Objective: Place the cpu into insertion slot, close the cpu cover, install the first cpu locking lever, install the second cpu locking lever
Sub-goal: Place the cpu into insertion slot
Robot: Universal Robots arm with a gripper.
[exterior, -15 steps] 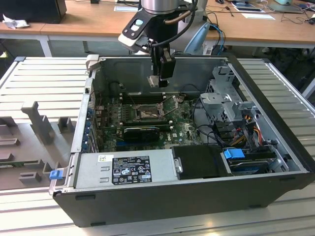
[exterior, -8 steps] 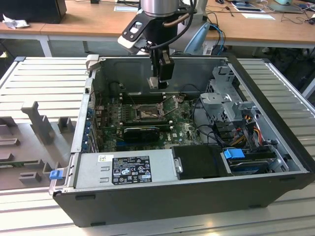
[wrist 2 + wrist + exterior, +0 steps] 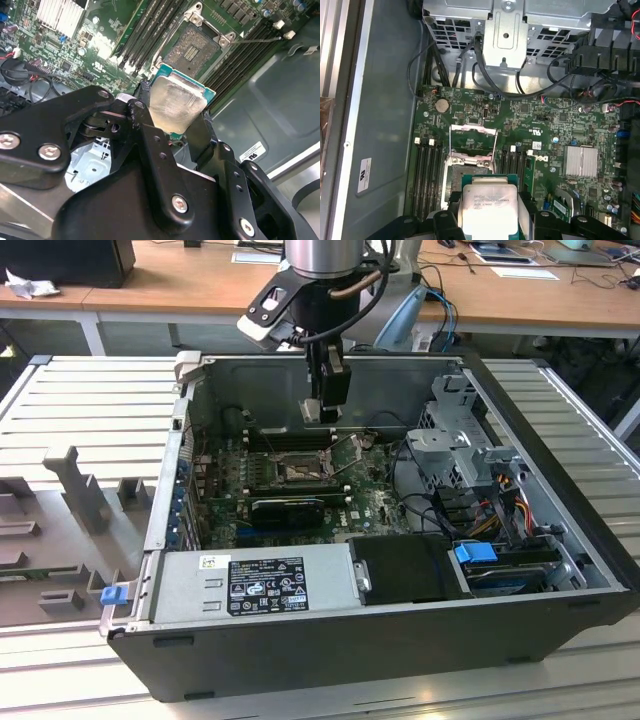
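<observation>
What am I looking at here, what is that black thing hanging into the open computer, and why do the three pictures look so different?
This is one robot arm working inside an open computer case. The exterior view comes from a camera standing off the arm. Both wrist views come from cameras riding on the arm, looking past its gripper. The gripper is shut on the cpu, a small flat square chip with a pale metal top, and holds it above the green circuit board. Below lies the insertion slot, a dark square socket with no chip in it. Its cpu cover, a thin metal frame, stands open. Long black memory slots run beside it.
</observation>
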